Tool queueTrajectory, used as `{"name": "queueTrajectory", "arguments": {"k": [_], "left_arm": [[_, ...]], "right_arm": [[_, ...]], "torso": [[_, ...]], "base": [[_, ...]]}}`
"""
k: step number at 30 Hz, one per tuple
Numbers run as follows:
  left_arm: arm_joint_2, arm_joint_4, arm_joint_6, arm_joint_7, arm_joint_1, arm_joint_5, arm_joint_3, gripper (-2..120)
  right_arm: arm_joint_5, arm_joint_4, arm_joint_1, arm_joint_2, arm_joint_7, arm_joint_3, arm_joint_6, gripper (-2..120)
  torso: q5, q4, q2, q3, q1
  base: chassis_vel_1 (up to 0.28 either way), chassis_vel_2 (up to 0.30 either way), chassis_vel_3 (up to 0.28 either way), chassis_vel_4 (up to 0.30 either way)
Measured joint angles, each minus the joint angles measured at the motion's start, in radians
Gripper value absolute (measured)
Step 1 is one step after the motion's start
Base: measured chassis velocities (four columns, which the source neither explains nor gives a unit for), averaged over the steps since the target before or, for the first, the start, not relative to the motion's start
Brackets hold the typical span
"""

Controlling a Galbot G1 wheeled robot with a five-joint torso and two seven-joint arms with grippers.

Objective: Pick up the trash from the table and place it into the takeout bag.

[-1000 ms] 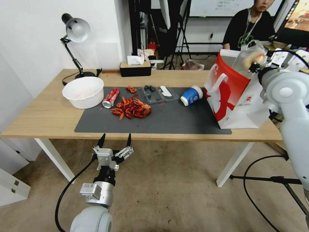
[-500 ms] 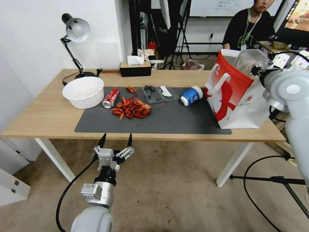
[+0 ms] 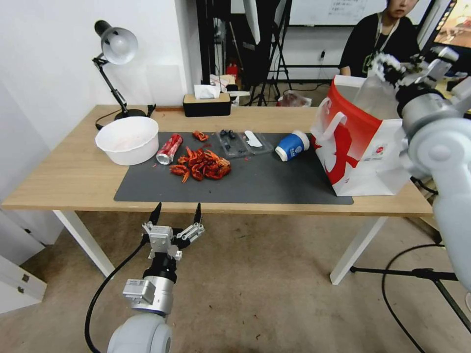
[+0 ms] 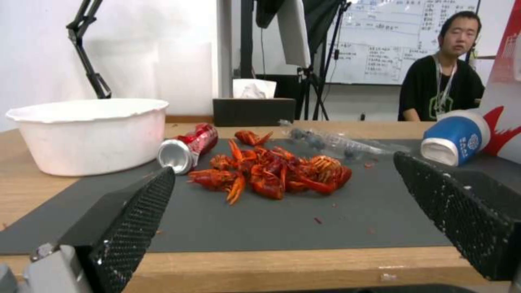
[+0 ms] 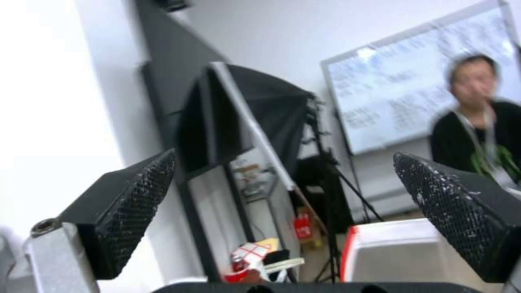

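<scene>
A lab or studio-like workroom. A written-on whiteboard (image 4: 386,38) hangs on the far wall at 12 o'clock, with light stands (image 3: 267,54) and a softbox (image 5: 244,118) before it. A monitor (image 3: 454,29) sits at 2 o'clock, a desk lamp (image 3: 114,54) at 10 o'clock, cables (image 3: 407,274) trail over bare floor.

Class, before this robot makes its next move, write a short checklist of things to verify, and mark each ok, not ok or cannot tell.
1. Right gripper open and holding nothing, above the takeout bag: ok.
2. Takeout bag upright with its mouth open: ok.
3. Left gripper open, in front of the table edge, free to reach: ok.
4. Table cleared of trash: not ok; meal leftovers, red soda can, blue paper cup and bowl lie there.
5. Bag's contents settled inside: cannot tell.
</scene>
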Motion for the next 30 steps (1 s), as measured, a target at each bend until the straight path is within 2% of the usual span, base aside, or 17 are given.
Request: {"name": "queueTrajectory", "arguments": {"k": [1,2,5,6,9,10,11,14,15,17,24,30], "left_arm": [[0.000,0.000,0.000,0.000,-0.001,-0.001,-0.001,100],[0.000,0.000,0.000,0.000,-0.001,-0.001,-0.001,100],[0.000,0.002,0.000,-0.001,-0.002,-0.003,-0.002,100],[0.000,0.002,0.000,-0.001,-0.002,-0.003,-0.002,100],[0.000,0.006,0.000,-0.002,-0.003,-0.006,-0.005,100],[0.000,0.007,0.000,-0.003,-0.003,-0.006,-0.008,100],[0.000,0.007,0.000,-0.003,-0.003,-0.006,-0.008,100],[0.000,0.011,0.000,-0.004,-0.005,-0.010,-0.011,100],[0.000,0.011,0.000,-0.004,-0.005,-0.010,-0.011,100],[0.000,0.015,0.000,-0.005,-0.009,-0.013,-0.013,100],[0.000,0.024,0.000,-0.007,-0.017,-0.017,-0.014,100],[0.000,0.029,0.001,-0.007,-0.020,-0.017,-0.015,100]], "right_arm": [[-0.063,0.035,-0.068,-0.003,-0.040,0.002,0.009,100],[-0.063,0.035,-0.068,-0.003,-0.040,0.002,0.009,100],[-0.249,0.109,-0.236,0.017,-0.110,0.004,0.051,100],[-0.249,0.109,-0.236,0.017,-0.110,0.004,0.051,100],[-0.433,0.166,-0.420,0.075,-0.148,-0.003,0.129,100],[-0.491,0.181,-0.493,0.102,-0.150,-0.011,0.160,100],[-0.491,0.181,-0.493,0.102,-0.150,-0.011,0.160,100],[-0.646,0.202,-0.663,0.178,-0.136,-0.042,0.235,100],[-0.646,0.202,-0.663,0.178,-0.136,-0.042,0.235,100],[-0.733,0.186,-0.743,0.218,-0.119,-0.055,0.285,100],[-0.795,0.141,-0.849,0.262,-0.076,-0.064,0.339,100],[-0.835,0.036,-0.939,0.295,-0.069,-0.073,0.429,100]], "torso": [[0.0002,-0.0004,0.000,0.000,0.000],[0.0002,-0.0004,0.000,0.000,0.000],[0.0001,0.0001,0.000,0.000,0.000],[0.0001,0.0001,0.000,0.000,0.000],[0.0002,0.0000,0.000,0.000,0.000],[0.0001,0.0000,0.000,0.000,0.000],[0.0001,0.0000,0.000,0.000,0.000],[0.0002,0.0000,0.000,0.000,0.000],[0.0002,0.0000,0.000,0.000,0.000],[0.0000,0.0000,0.000,0.000,0.000],[0.0000,0.0001,0.000,0.000,0.000],[0.0004,0.0000,0.000,0.000,0.000]], "base": [[0.000,0.000,0.000,0.000],[0.000,0.000,0.000,0.000],[0.000,0.000,0.000,0.000],[0.000,0.000,0.000,0.000],[0.000,0.000,0.000,0.000],[0.000,0.000,0.000,0.000],[0.000,0.000,0.000,0.000],[0.000,0.000,0.000,0.000],[0.000,0.000,0.000,0.000],[0.000,0.000,0.000,0.000],[0.000,0.000,0.000,0.000],[0.000,0.000,0.000,0.000]]}}
